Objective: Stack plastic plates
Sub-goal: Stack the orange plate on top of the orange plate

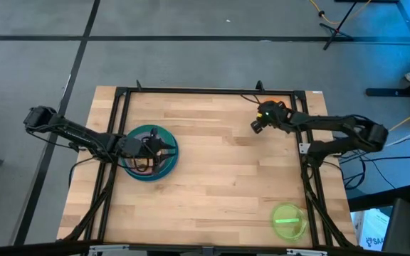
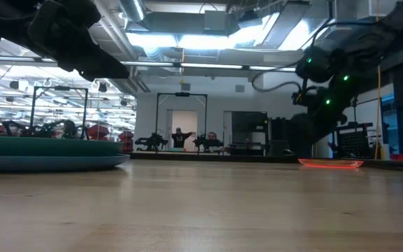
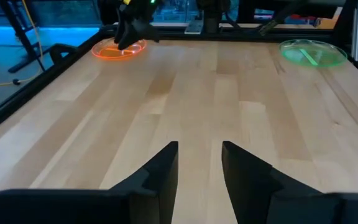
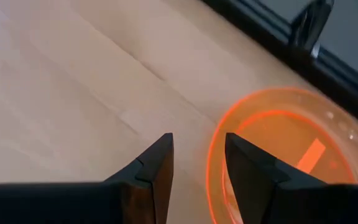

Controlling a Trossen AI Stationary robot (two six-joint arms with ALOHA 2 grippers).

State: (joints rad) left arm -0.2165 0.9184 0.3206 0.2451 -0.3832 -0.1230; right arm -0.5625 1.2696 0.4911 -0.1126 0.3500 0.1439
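- Right now I count three spots with plates: a teal stack (image 1: 150, 171) on the left half of the surface, an orange plate (image 4: 284, 155) at the far right corner, and a lime green plate (image 1: 288, 220) at the near right corner.
- From the low view the stack (image 2: 47, 155) reads as a dark teal plate resting on a wider, paler blue one; how many lie in it I cannot tell.
- Seen close in the right wrist view, the orange plate is translucent and glossy, with a raised rim and a bright streak across its middle.
- My left tool (image 1: 164, 148) hangs over the teal stack, its two dark fingers (image 3: 160, 174) spread with a gap and nothing between them.
- My right tool (image 1: 257, 125) sits just beside the orange plate, its fingers (image 4: 154, 168) spread apart and empty, one of them over the plate's rim.
- Pale wooden planks make up the surface (image 1: 219, 163), with a black frame around it, and it stands on a grey floor.
- Beyond the surface, the low view shows a long hall with bright ceiling lights, racks of equipment and two people (image 2: 194, 139) far off at the back.
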